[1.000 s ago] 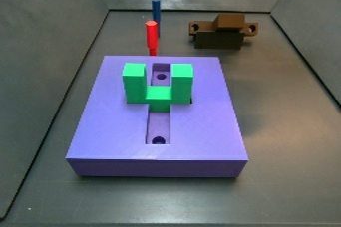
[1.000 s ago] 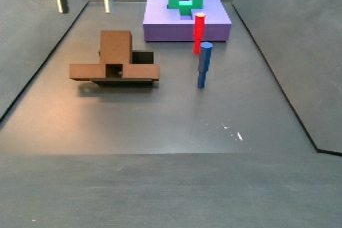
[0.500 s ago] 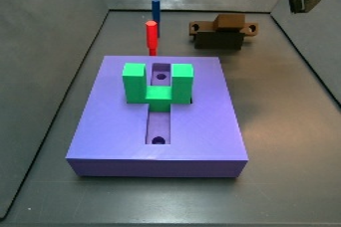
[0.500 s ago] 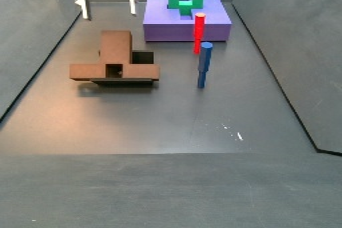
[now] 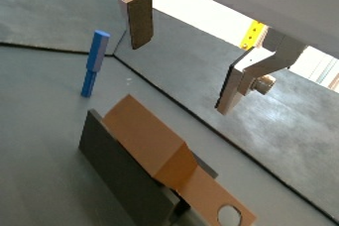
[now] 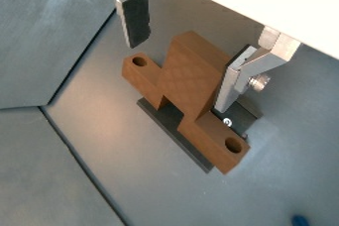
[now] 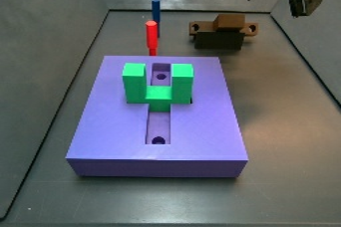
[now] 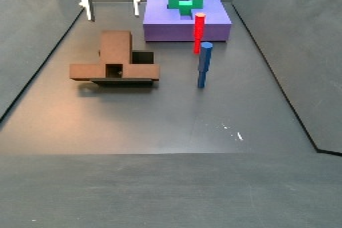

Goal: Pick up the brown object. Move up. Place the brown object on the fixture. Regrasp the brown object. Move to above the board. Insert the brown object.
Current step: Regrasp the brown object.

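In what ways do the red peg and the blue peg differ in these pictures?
The red peg is red; the blue peg is blue. In a side view the red peg stands closer to the board, and the blue peg stands farther out on the floor. Both are upright, slim and free; the open gripper hangs apart from them, above the brown object.

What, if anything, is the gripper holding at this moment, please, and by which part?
Nothing. The gripper hangs open above the brown object, which lies on the fixture; its fingers touch nothing.
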